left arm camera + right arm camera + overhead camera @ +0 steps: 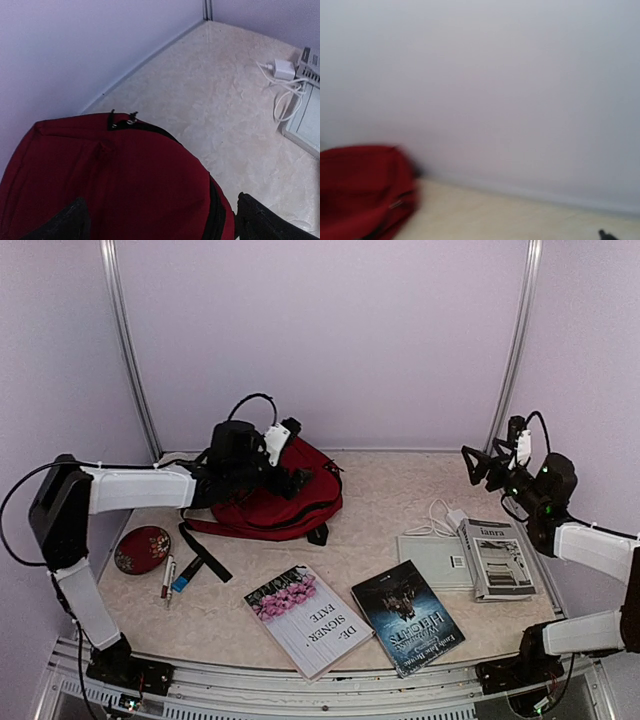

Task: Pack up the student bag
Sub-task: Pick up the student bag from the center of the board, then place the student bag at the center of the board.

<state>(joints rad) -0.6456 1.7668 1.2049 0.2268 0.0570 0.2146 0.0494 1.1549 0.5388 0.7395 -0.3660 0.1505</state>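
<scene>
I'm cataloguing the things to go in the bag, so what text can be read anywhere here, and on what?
"DE SIGNER FATE": white flowered book, upside down from the top camera.
"HEIGHTS" and "Emily Jane Bronte": dark book; its smaller title line is too blurred.
"ianra", roughly: grey booklet; the rest is too small.
Nothing readable on the student bag.
</scene>
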